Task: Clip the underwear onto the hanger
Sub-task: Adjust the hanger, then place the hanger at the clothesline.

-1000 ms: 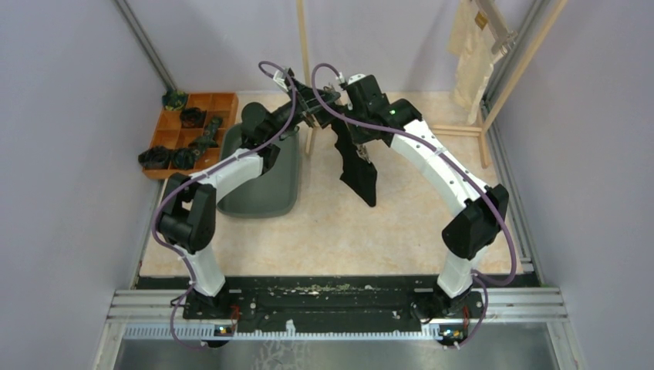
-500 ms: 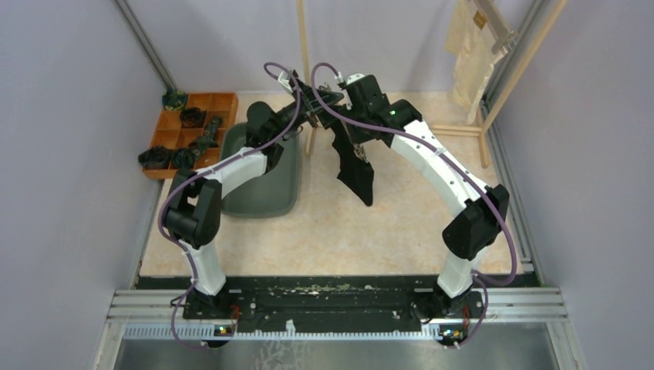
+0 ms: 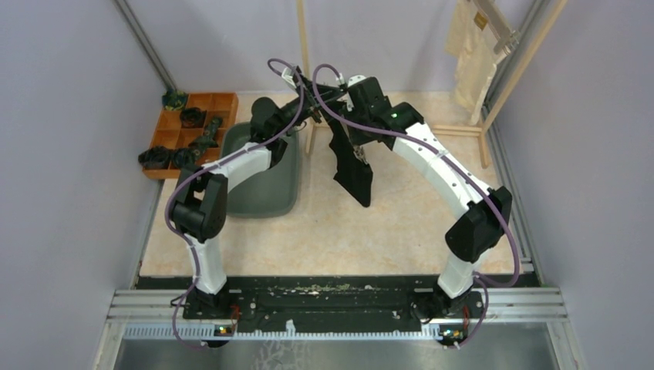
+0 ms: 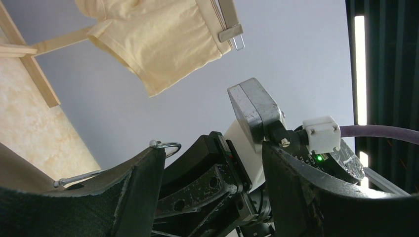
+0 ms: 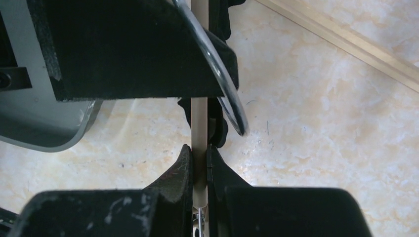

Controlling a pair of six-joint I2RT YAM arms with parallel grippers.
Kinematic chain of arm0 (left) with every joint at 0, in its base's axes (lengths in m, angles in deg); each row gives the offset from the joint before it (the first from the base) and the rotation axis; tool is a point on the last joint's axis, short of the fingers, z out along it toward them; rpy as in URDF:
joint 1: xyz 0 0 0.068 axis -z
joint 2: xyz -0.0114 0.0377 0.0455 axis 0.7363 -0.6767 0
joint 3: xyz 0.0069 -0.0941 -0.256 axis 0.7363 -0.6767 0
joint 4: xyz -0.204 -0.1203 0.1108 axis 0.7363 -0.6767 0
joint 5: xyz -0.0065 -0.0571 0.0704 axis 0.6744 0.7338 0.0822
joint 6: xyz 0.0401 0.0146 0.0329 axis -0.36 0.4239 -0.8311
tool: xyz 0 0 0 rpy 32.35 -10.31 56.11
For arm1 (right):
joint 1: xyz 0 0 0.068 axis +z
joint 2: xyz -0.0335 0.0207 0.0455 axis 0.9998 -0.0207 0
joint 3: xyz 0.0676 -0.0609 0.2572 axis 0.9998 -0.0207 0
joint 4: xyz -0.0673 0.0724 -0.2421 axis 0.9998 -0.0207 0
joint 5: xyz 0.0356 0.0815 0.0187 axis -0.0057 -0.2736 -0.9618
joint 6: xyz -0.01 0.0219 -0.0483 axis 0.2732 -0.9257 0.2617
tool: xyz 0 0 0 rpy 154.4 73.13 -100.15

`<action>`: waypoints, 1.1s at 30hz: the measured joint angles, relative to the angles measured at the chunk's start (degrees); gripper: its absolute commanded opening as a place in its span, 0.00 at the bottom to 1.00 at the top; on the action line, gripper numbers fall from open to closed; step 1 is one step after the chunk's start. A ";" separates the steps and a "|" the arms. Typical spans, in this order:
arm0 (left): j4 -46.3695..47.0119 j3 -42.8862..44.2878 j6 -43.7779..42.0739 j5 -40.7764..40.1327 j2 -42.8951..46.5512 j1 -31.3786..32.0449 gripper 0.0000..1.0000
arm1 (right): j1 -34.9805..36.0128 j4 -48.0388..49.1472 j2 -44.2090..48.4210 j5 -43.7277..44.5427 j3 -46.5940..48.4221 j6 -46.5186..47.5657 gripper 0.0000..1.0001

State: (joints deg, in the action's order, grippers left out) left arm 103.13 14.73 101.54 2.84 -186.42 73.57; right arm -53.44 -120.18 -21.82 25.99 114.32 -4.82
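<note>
My left hand (image 4: 213, 153) is near top centre, jaws wide and empty, flanking my right hand (image 5: 198, 153), which pinches the hanger (image 5: 199, 118). The black underwear (image 3: 353, 166) dangles beneath; the cream underwear (image 3: 469, 54) hangs upper right. Clipping looks done.

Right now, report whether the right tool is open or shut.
Shut: in its wrist view the right tool has both fingers pressed against the pale hanger bar, with no gap on either side.
</note>
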 measured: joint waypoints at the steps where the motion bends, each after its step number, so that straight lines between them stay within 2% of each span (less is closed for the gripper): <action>1: -0.04 0.00 0.00 0.00 -0.11 0.00 0.77 | -0.02 -0.22 0.17 0.13 -0.07 -0.02 0.00; 6: -0.09 0.09 0.22 -0.04 -0.42 -0.46 0.77 | -0.02 -1.25 0.96 0.61 0.44 -0.02 0.00; 10: -0.20 0.09 0.37 -0.02 -0.28 -1.86 0.77 | -0.81 -4.96 0.87 1.05 4.46 -0.02 0.00; 13: -1.99 -0.26 -0.66 -0.11 0.96 -3.98 0.77 | -2.64 -9.07 -0.61 1.09 12.59 0.07 0.00; 17: -5.90 -1.81 -3.91 -0.26 5.81 -5.97 0.78 | -6.69 -14.71 -6.36 1.57 30.34 0.68 0.00; 18: -6.49 -2.40 -4.66 -0.28 7.41 -6.14 0.78 | -8.02 -16.68 -9.16 1.88 37.66 1.05 0.00; 20: -6.80 -3.93 -5.90 -0.22 10.56 -6.12 0.78 | -9.73 -16.65 -11.13 1.99 42.95 1.44 0.00; 23: -6.47 -6.47 -7.15 0.17 14.27 -5.97 0.78 | -12.02 -15.45 -10.01 3.06 41.09 1.62 0.00; 27: -5.79 -10.40 -7.85 0.57 16.37 -5.90 0.78 | -14.21 -12.02 -7.30 4.24 32.35 1.60 0.00; 33: -7.89 -13.11 -10.54 0.74 16.37 -5.90 0.78 | -15.08 -9.09 -7.28 4.92 32.33 1.57 0.00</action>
State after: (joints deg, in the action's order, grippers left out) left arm 95.24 1.61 91.00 3.59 -170.05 67.67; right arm -68.52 -129.27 -29.10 30.91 146.64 -3.24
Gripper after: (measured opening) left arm 0.780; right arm 0.052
